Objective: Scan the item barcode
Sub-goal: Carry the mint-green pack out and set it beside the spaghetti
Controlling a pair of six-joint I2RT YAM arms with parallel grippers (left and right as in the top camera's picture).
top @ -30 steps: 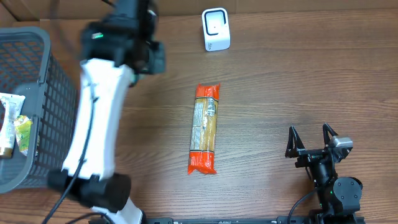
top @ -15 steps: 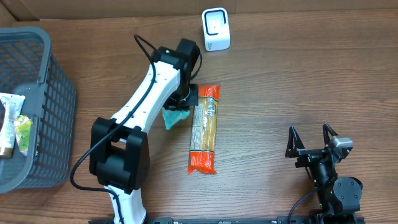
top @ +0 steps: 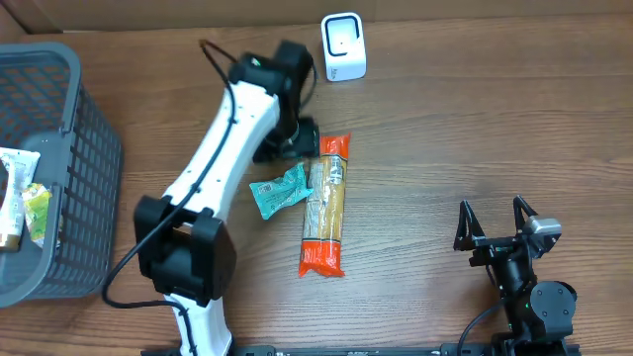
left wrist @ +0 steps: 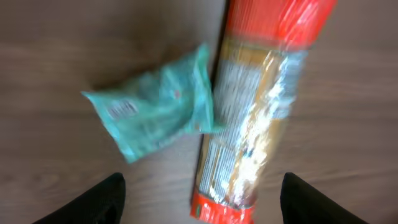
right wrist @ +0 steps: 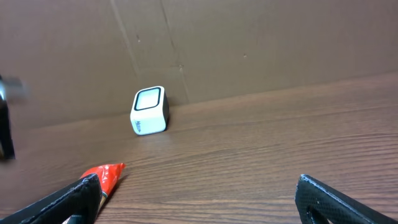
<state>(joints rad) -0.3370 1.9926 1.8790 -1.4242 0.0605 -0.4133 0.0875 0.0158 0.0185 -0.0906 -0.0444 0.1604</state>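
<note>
A small teal packet (top: 280, 190) lies flat on the wooden table, touching the left side of a long orange-ended pasta pack (top: 326, 203). My left gripper (top: 288, 146) hangs just behind the packet, open, with nothing held. In the left wrist view the teal packet (left wrist: 155, 106) and the pasta pack (left wrist: 255, 124) lie below the left gripper (left wrist: 200, 199), whose jaws stand wide apart. The white scanner (top: 343, 46) stands at the back of the table. My right gripper (top: 495, 225) rests open at the front right; its view shows the scanner (right wrist: 149, 111).
A grey mesh basket (top: 69, 119) with several packets (top: 20, 203) inside fills the left side. A brown cardboard wall (right wrist: 249, 43) runs along the back edge behind the scanner.
The left arm swung from the basket to the middle with the teal packet, let it go beside the pasta pack and pulled back a little. The right arm stayed still.
</note>
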